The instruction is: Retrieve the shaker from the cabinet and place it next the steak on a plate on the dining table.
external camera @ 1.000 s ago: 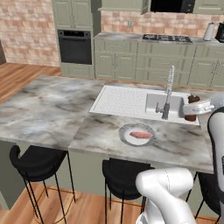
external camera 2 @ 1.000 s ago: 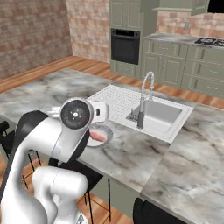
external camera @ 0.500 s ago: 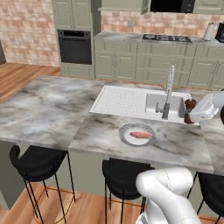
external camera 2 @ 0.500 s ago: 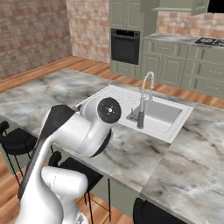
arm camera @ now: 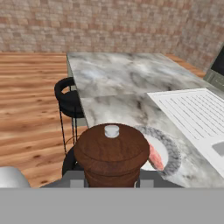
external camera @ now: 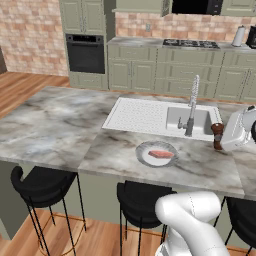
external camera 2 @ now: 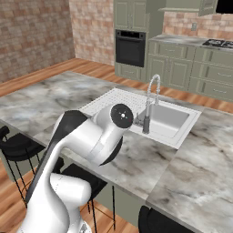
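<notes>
The dark brown shaker stays upright at the right end of the dining table, just right of the sink. My gripper is shut on it from the right. Whether its base touches the marble I cannot tell. In the hand view the shaker's round top sits between my fingers, with the plate and the pinkish steak just beyond it. The grey-white plate with the steak lies near the table's front edge, left of the shaker. The sage-green cabinet hangs on the back wall.
The inset sink and steel tap lie behind the plate, with a ribbed drainboard to their left. Black stools line the table's near side. My own arm blocks the middle of the right base view.
The hand has come down a little with the shaker toward the marble right of the sink. The elbow has swung across the right base view. Plate and steak have not moved.
</notes>
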